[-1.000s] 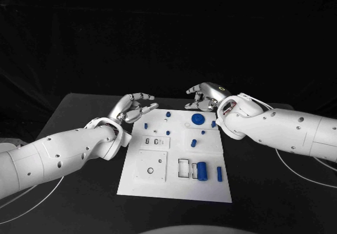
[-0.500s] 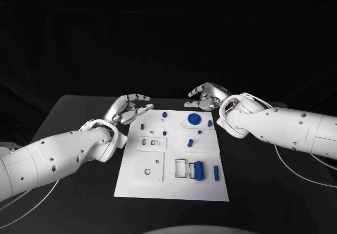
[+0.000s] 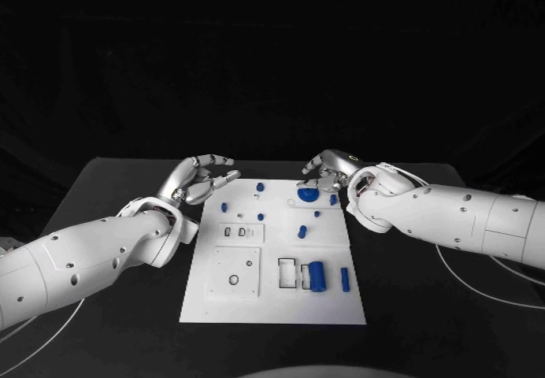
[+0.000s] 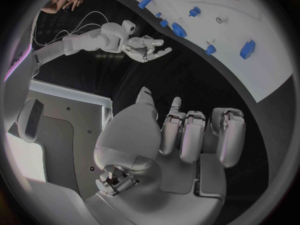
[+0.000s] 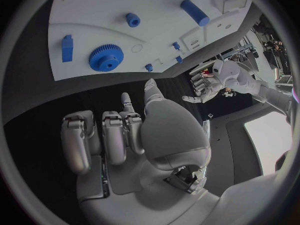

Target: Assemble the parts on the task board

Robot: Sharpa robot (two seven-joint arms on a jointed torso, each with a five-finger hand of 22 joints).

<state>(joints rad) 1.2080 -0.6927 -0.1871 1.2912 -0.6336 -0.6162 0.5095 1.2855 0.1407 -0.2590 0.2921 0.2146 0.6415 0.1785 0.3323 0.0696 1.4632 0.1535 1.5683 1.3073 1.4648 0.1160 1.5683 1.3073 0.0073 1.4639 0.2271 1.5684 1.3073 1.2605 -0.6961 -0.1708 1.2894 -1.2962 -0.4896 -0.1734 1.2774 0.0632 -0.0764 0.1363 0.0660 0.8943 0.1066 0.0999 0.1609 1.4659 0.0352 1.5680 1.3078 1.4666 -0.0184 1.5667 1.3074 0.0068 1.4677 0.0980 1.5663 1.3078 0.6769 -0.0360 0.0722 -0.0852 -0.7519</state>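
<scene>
We see right hand (image 3: pixel 326 172) nearer blue gear (image 3: pixel 308 192), just beyond it; both hands' fingers apart, empty; left hand (image 3: pixel 198 179) off board edge.

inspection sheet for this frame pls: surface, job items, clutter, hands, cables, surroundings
Surface: black table, bare round the board.
Job's things: white task board lies mid-table; blue gear near its far edge; blue cylinder in the near part, with a slim blue piece beside it; small blue pegs stand about the middle.
Clutter: nothing seen.
Hands: left hand holds nothing, fingers apart, at the board's far left corner; right hand holds nothing, fingers partly curled, above the far edge by the gear.
Cables: thin white cables hang in loops from both arms.
Surroundings: dark backdrop behind the table.
</scene>
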